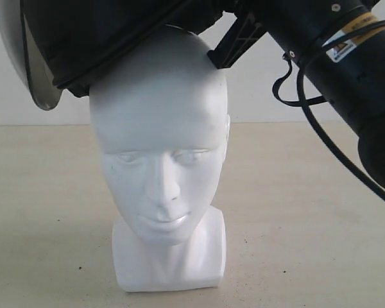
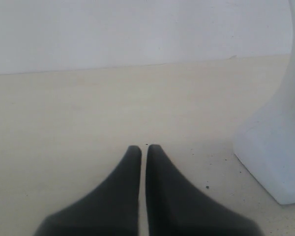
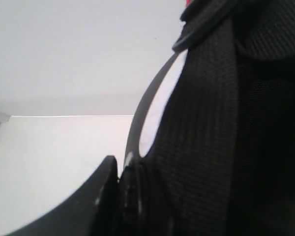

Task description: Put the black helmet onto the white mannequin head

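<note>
The helmet (image 1: 102, 32) sits tilted on the crown of the head (image 1: 160, 128), not pulled down over it. Its lower rim rests against the top of the head on the forehead side, and the whole face below stays bare. The visor (image 1: 25, 58) juts out and up beyond the head, on the side away from the right arm (image 1: 346, 64). The head stands upright on its block base on the tabletop (image 1: 308, 224).

The right gripper (image 1: 234, 42) meets the helmet at the upper side of the head, by the crown, with the arm sloping down and out to that side. A black cable (image 1: 308, 96) loops under that arm. In the right wrist view the gripper (image 3: 123, 191) is partly closed on the helmet's edge. One finger (image 3: 96, 196) lies against the outside of the rim, and the dark mesh lining (image 3: 211, 123) fills the view beside it. The other finger is hidden behind the lining.

The left gripper (image 2: 143, 150) is closed, with only a thin slit between its fingertips and nothing between them. It hangs low over the tabletop (image 2: 64, 123) near the base of the head (image 2: 275, 147), apart from it and pointing past it, not touching the base.
</note>
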{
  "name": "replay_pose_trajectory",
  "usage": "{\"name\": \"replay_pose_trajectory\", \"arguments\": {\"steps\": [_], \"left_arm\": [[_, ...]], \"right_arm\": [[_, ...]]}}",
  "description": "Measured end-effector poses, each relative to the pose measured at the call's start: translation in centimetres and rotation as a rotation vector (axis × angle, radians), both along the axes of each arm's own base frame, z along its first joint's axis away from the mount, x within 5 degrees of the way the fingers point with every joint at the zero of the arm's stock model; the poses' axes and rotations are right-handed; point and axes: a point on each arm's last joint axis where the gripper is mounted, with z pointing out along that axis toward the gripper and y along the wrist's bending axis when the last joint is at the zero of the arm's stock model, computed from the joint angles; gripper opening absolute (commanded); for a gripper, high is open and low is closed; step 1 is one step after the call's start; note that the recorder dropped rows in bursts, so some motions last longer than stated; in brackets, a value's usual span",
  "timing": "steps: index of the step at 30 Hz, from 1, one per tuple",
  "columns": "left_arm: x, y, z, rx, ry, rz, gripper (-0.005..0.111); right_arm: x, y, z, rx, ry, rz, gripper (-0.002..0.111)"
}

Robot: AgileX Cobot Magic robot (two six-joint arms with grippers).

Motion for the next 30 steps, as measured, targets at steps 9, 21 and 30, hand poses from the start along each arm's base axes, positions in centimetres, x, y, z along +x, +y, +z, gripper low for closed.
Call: {"name": "replay_pose_trajectory", "arguments": {"steps": [9,21,30], "left_arm": [[0.00,0.00,0.00,0.000,0.000,0.000,0.005],[0.00,0.00,0.00,0.000,0.000,0.000,0.005],[0.00,0.00,0.00,0.000,0.000,0.000,0.005]], "right_arm": [[-0.72,-0.52,-0.77,-0.020,0.011,-0.003,0.000],[-0.92,-0.38,-0.76,-0.082,-0.008,-0.011,0.000],[-0.87,-0.46,-0.82,-0.104,0.009,-0.026,0.000]]}}
